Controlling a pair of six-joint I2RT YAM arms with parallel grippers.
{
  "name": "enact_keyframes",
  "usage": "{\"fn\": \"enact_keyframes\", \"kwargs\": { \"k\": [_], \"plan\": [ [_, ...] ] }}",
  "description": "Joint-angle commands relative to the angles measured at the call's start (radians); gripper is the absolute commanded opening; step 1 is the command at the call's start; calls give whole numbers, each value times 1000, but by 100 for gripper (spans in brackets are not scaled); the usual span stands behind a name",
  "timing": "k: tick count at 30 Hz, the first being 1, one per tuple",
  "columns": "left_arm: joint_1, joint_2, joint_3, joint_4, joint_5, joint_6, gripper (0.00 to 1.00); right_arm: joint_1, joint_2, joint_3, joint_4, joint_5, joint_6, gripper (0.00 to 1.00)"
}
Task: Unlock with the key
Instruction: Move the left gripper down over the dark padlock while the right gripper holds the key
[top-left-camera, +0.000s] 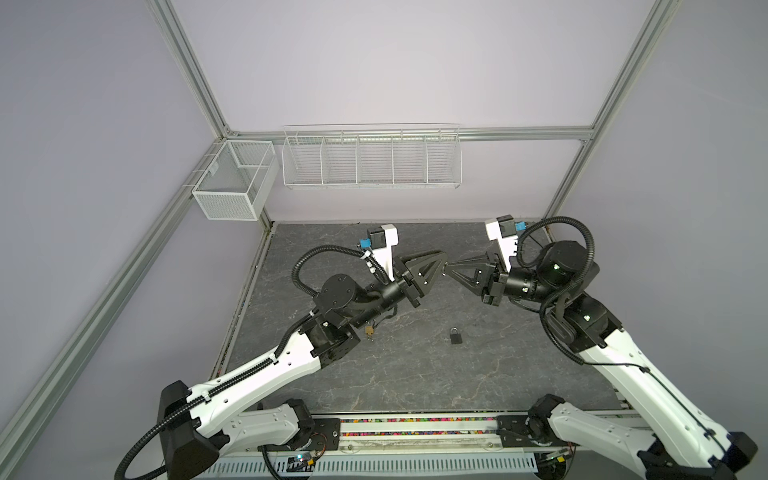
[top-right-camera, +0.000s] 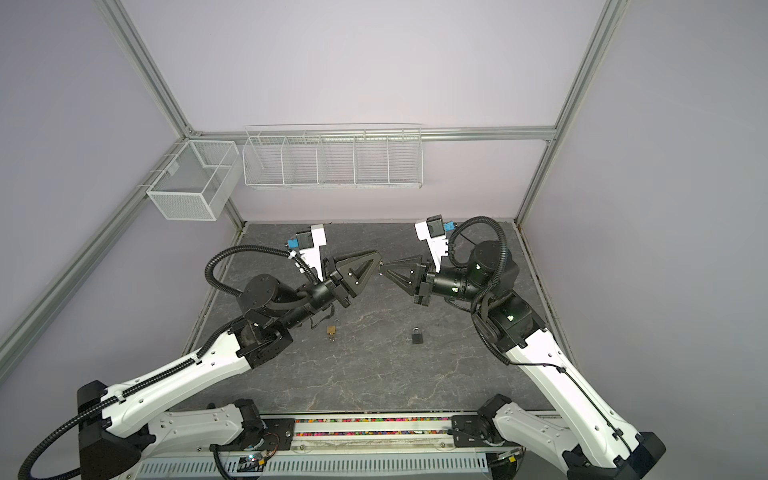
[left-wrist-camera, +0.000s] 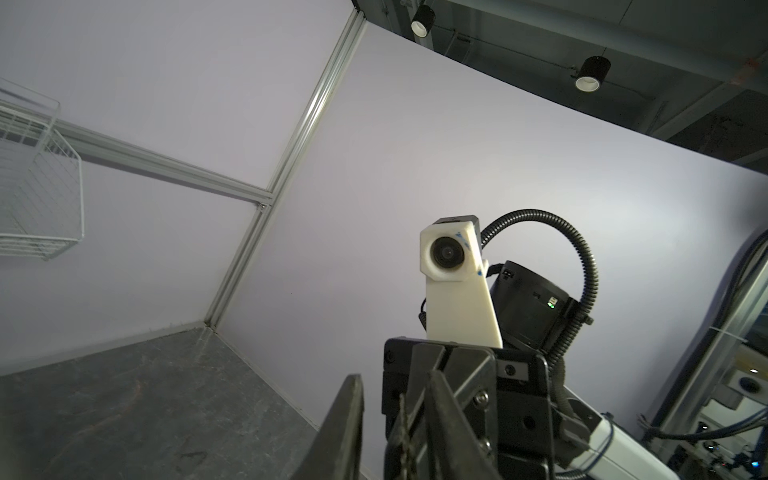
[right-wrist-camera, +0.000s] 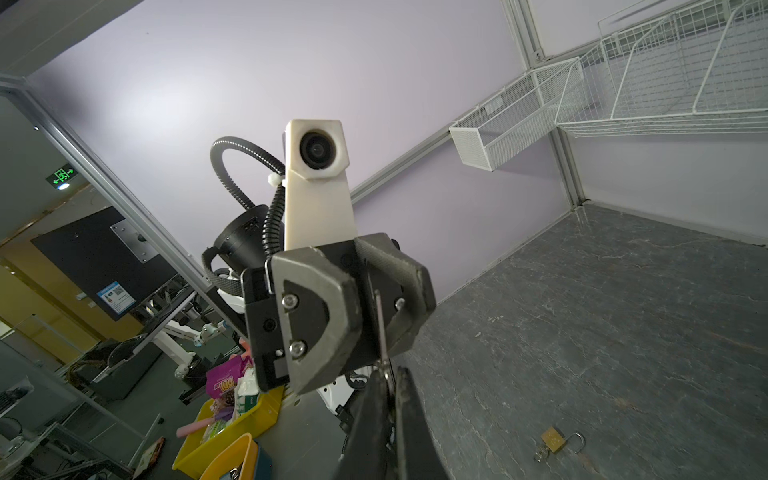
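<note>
Nearest, on the grey marbled table (top-left-camera: 415, 386), lie a black padlock (top-left-camera: 456, 336) and a brass padlock (top-left-camera: 368, 331) partly hidden by the left arm (top-left-camera: 332, 307). Beyond, in mid-air, the right gripper (top-left-camera: 449, 267) pinches the key (right-wrist-camera: 380, 328), its blade pointing straight between the parted fingers of the left gripper (top-left-camera: 440, 259). White wire baskets (top-left-camera: 372, 158) hang on the lilac back wall (top-left-camera: 374, 83).

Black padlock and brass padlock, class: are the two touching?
Apart. In both top views the black padlock lies well to the right of the brass padlock, with bare grey tabletop between them.
</note>
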Motion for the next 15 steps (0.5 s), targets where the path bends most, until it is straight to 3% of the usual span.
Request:
{"fn": "enact_keyframes", "kwargs": {
  "k": [1, 10, 15],
  "plan": [
    [-1, -39, -24, -40, -66, 28, 37, 0, -17, 30, -163, 68, -69, 6],
    [0, -55, 1, -417, -376, -10, 45, -53, -14, 7, -604, 265, -139, 6],
    [0, 34, 49, -616, -426, -110, 47, -97, -49, -114, -729, 353, -121, 7]
  ]
}}
